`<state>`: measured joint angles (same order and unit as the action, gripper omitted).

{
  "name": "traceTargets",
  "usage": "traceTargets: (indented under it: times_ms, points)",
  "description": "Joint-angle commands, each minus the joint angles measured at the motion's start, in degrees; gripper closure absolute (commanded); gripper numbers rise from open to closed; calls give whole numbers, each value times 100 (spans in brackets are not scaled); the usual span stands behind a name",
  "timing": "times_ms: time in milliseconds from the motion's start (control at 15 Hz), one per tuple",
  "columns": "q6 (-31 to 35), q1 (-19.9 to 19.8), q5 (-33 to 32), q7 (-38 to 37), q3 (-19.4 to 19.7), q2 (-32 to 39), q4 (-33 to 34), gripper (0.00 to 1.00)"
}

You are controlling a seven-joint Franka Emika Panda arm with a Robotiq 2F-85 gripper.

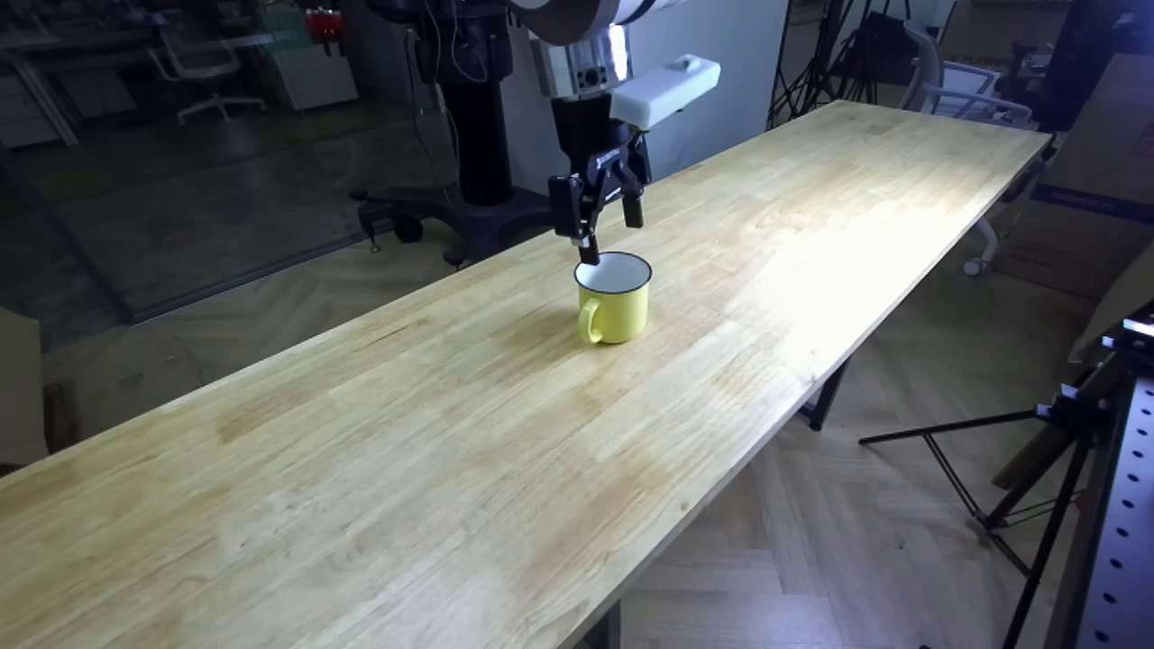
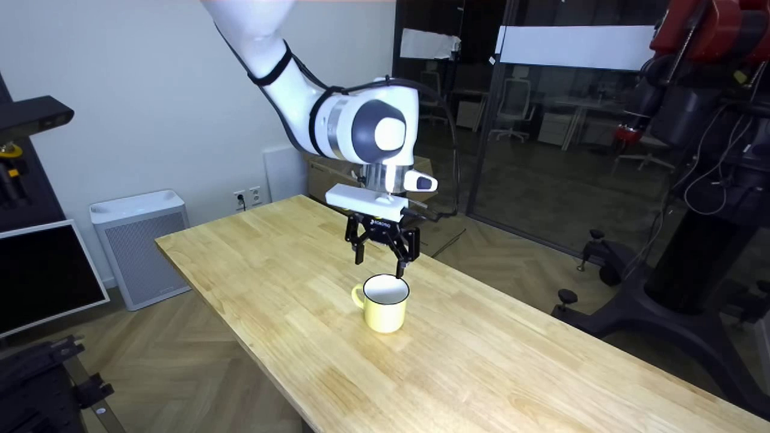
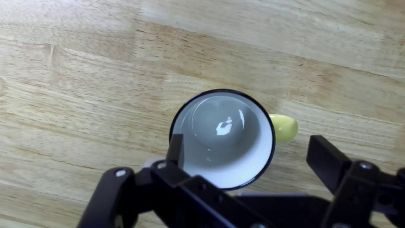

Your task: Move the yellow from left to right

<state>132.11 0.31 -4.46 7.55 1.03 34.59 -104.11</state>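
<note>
The yellow mug [image 1: 622, 311] stands upright on the wooden table. It has a white inside and a dark rim, and it also shows in an exterior view [image 2: 385, 316]. In the wrist view the mug [image 3: 224, 136] is seen from above, with its handle [image 3: 284, 127] on the right side. My gripper [image 1: 611, 236] is open and empty above the mug, also seen in an exterior view [image 2: 380, 266]. In the wrist view the gripper [image 3: 246, 147] has its left finger over the mug's left rim and its right finger beyond the handle. The fingertips appear above the rim.
The long wooden table [image 1: 406, 433] runs through both exterior views. A dark wheeled stand [image 1: 478, 171] is on the floor behind its back edge. A tripod [image 1: 1037, 478] stands off its front edge. A white box-shaped appliance [image 2: 144, 246] stands on the floor near the wall.
</note>
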Motion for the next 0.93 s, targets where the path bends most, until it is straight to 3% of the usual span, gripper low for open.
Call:
traceTargets:
  times_ms: [0, 867]
  points:
    - [-12, -47, -34, -20, -44, -2, 5, 0]
    - [-142, 104, -67, -120, -100, 985, 861, 0]
